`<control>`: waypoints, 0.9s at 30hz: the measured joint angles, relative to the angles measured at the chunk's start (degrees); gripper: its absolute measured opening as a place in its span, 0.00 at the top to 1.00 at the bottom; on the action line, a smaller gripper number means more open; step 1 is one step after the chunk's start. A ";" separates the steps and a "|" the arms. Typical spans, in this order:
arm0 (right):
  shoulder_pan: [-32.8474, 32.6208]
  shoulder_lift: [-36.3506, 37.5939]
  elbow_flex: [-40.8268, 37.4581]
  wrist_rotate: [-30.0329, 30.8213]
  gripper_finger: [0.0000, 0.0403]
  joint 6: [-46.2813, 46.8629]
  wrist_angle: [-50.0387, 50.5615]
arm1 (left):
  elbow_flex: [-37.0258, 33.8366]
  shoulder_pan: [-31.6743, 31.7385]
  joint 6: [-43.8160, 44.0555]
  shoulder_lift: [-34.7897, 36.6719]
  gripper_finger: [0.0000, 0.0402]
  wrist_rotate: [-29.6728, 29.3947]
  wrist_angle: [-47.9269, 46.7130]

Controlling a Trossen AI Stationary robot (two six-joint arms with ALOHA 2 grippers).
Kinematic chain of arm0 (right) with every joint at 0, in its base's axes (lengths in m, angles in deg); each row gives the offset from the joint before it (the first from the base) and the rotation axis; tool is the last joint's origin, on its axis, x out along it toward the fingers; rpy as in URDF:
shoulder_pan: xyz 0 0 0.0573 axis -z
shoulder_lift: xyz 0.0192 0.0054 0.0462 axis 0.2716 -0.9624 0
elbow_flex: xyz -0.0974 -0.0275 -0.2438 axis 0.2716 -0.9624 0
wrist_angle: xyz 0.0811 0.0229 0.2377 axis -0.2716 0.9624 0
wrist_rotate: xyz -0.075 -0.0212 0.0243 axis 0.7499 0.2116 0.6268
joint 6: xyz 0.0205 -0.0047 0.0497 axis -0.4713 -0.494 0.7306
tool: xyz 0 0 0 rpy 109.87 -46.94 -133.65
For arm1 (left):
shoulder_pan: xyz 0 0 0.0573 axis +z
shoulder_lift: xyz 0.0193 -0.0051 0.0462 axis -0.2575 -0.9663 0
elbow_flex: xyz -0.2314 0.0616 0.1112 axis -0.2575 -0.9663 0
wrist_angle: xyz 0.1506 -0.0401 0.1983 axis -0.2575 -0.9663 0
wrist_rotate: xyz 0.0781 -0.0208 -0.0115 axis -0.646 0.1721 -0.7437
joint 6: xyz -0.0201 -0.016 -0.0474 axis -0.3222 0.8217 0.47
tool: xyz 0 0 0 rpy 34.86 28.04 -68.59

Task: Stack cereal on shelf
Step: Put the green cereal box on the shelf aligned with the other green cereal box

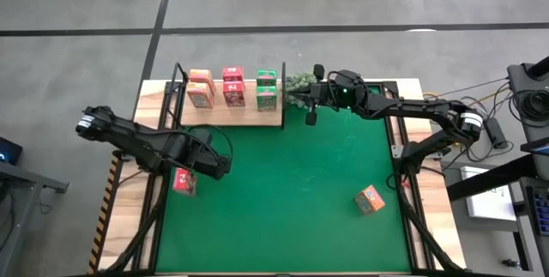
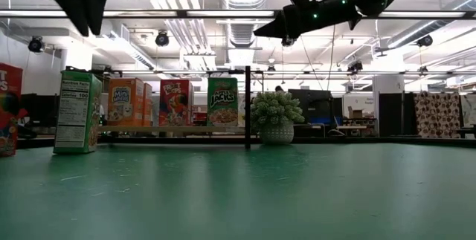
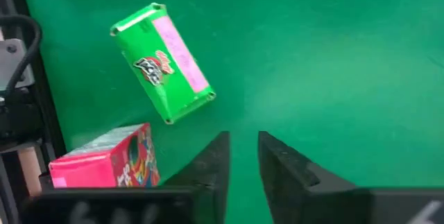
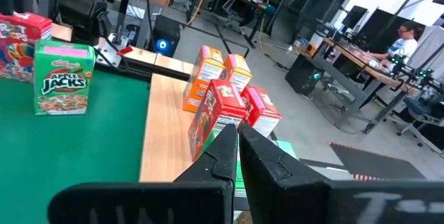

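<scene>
The light wood shelf [image 1: 230, 116] lies at the table's far left and carries two orange [image 1: 200, 87], two pink-red [image 1: 233, 86] and two green cereal boxes [image 1: 267, 88]. A green box [image 3: 163, 61] and a pink-red box [image 1: 184, 181] stand on the mat near the left edge. An orange box [image 1: 370, 200] lies at the near right. My left gripper [image 3: 243, 156] hovers high above the mat beside the green and pink-red boxes, narrowly open and empty. My right gripper [image 4: 238, 148] is shut and empty, raised by the shelf's right end.
A small bushy plant in a white pot [image 1: 300, 84] stands just right of the shelf, close under my right arm. The shelf's black uprights [image 2: 247, 106] rise at its ends. The green mat [image 1: 300, 183] covers the table's middle.
</scene>
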 joint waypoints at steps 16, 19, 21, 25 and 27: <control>0.04 0.00 0.00 -0.02 0.98 -0.13 0.21 | -7.34 0.02 3.93 0.05 0.36 -3.21 0.69; 0.04 0.00 0.00 -0.02 0.98 -0.15 0.21 | -8.14 0.02 4.23 0.05 0.35 -4.17 1.05; 0.04 0.00 0.00 -0.02 0.98 -0.15 0.23 | -8.61 0.02 4.40 0.05 0.35 -5.26 1.01; 0.04 0.00 0.00 -0.02 0.98 -0.15 0.25 | -9.44 0.21 4.90 0.03 0.35 -7.91 1.00; 0.04 0.00 0.00 -0.02 0.98 -0.15 0.30 | -10.02 0.43 5.21 0.03 0.35 -8.25 1.09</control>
